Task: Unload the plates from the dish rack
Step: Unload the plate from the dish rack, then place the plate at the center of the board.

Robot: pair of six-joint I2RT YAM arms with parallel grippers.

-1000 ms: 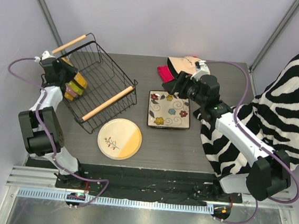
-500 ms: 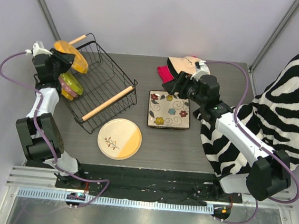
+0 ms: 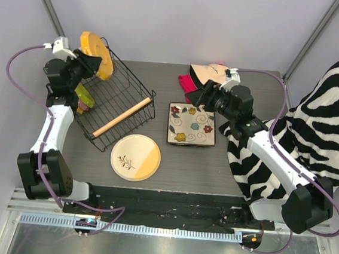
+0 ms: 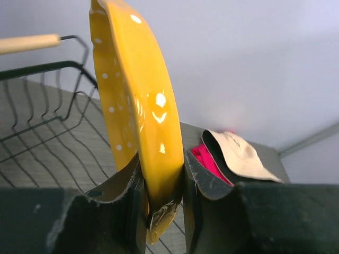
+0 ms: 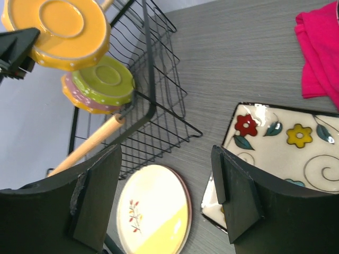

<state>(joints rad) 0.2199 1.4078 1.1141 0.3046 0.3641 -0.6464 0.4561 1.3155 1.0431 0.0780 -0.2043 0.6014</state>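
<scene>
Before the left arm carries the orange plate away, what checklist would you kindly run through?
1. Grip: left gripper's jaws clamp the orange plate's rim: ok.
2. Plate raised above the dish rack wires: ok.
3. Clearance from the rack's far handle: cannot tell.
4. Bare table for setting down, beside the cream-yellow plate: ok.
5. Right gripper open, near the square plate, away from the rack: ok.
6. Rack emptied: not ok, green plate, pink plate and another orange plate inside.

Dish rack (image 3: 122, 117) on left of table (image 3: 196, 165). Square plate (image 3: 192, 124) right of rack, round plate (image 3: 135, 157) in front. Three plates (image 3: 83, 98) standing in rack's left end. Raised plate (image 3: 97, 55) above far-left corner, clamped in left gripper (image 3: 82, 63). Cap (image 3: 210, 71) and cloth (image 3: 187, 82) behind square plate.
</scene>
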